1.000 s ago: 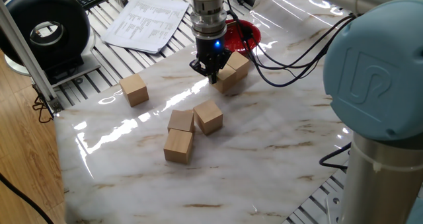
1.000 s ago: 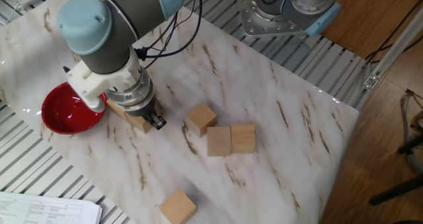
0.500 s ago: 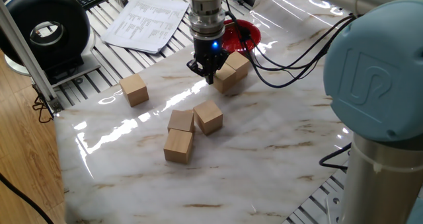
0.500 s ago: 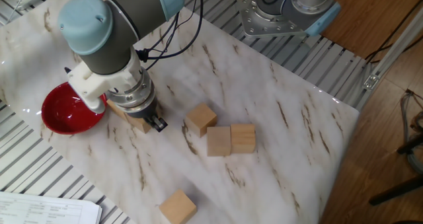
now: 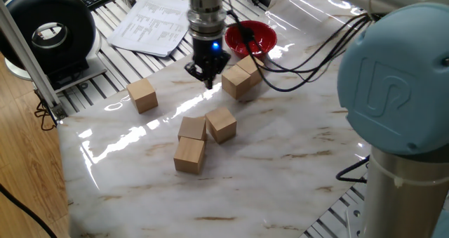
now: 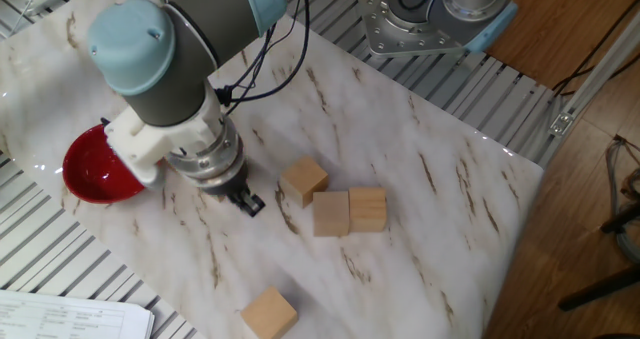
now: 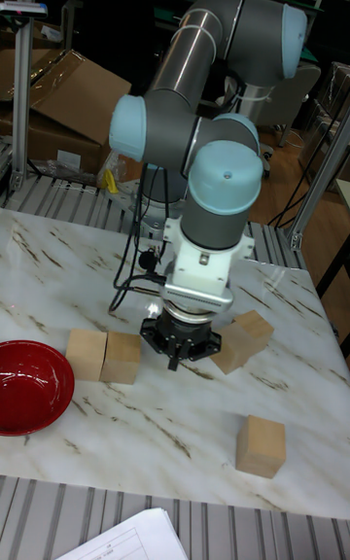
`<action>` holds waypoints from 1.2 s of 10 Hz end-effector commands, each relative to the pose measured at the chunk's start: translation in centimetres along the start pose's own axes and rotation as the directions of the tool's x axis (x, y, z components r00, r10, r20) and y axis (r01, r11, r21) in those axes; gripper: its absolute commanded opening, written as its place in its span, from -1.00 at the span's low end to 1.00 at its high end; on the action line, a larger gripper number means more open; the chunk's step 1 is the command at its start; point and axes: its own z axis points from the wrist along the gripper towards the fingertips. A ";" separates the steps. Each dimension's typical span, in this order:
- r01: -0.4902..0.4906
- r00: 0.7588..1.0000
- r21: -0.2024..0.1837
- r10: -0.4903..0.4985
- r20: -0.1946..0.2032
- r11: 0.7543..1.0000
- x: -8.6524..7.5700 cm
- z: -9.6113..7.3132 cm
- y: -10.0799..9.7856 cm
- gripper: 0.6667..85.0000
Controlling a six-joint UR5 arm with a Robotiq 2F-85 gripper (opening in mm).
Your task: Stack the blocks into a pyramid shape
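While the gripper [image 5: 208,80] hangs empty with fingers nearly together, two blocks [image 5: 240,77] sit touching beside the red bowl [image 5: 251,38], three cluster mid-table [image 5: 205,136], one lies apart left [image 5: 142,95]

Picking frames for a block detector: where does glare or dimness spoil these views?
One fixed view: bright streaks of glare on the marble tabletop, left of the blocks. The other fixed view: even light, only soft sheen near the red bowl. Tall fixed view: dim, dark background; the gripper hides one block.
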 end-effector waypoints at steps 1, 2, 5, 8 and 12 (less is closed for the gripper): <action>0.034 0.999 -0.042 -0.033 0.043 0.999 -2.7 -1.6 3.5 -0.99; 0.040 0.998 -0.064 -0.036 0.056 0.997 -3.7 -1.8 4.4 -0.99; 0.027 0.996 -0.070 -0.021 0.085 0.997 -5.8 -1.6 5.1 -0.99; 0.010 0.997 -0.075 -0.004 0.078 0.997 -6.9 -2.0 5.3 -0.98; 0.009 0.998 -0.066 -0.005 0.068 0.998 -8.7 -1.7 4.9 -0.98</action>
